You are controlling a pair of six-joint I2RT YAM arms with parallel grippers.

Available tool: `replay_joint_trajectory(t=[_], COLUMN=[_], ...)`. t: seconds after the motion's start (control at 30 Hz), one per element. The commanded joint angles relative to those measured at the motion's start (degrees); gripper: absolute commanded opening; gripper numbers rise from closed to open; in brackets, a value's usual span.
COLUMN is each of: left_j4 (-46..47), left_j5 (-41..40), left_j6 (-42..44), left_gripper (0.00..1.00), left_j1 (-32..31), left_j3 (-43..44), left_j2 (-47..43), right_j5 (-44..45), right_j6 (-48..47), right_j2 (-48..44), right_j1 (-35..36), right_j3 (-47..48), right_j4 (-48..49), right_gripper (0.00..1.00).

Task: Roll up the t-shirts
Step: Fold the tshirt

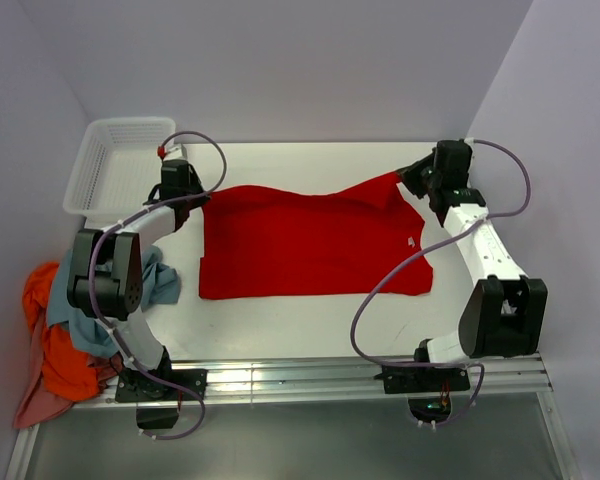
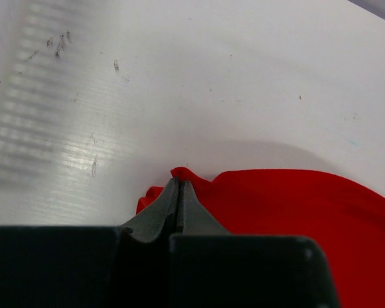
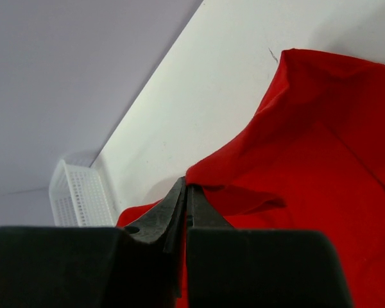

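A bright red t-shirt (image 1: 310, 245) lies spread across the middle of the white table, a small white label (image 1: 412, 241) near its right edge. My left gripper (image 1: 202, 198) is shut on the shirt's far left corner; in the left wrist view the red cloth (image 2: 295, 205) bunches at the closed gripper (image 2: 179, 183). My right gripper (image 1: 408, 178) is shut on the far right corner and lifts it a little; the right wrist view shows the cloth (image 3: 308, 167) folded over at the closed gripper (image 3: 185, 187).
A white mesh basket (image 1: 115, 165) stands at the far left corner and shows in the right wrist view (image 3: 83, 196). A heap of blue-grey (image 1: 150, 285), orange (image 1: 65, 350) and pinkish (image 1: 35, 400) shirts hangs over the table's left edge. Walls close in the back and sides.
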Motion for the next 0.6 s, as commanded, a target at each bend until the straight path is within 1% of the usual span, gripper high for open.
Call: replay_joint_trajectory(t=[0.0,0.57], left_j4=[3.8,6.2], left_j5=[1.7,3.0], left_j6=[-0.8,-2.0], left_gripper=[0.00,0.00], left_j1=[0.1,-0.3], left_j3=[-1.5,-8.1], left_j2=[-3.9,-8.2], right_j5=[2.2,4.0], right_j6=[-1.4,-3.1], right_j2=[-4.2,-12.1], right_j1=[0.1,0.1], right_j3=[-1.7,-8.2], right_j4=[0.3,-1.8], right_gripper=[0.00,0.00])
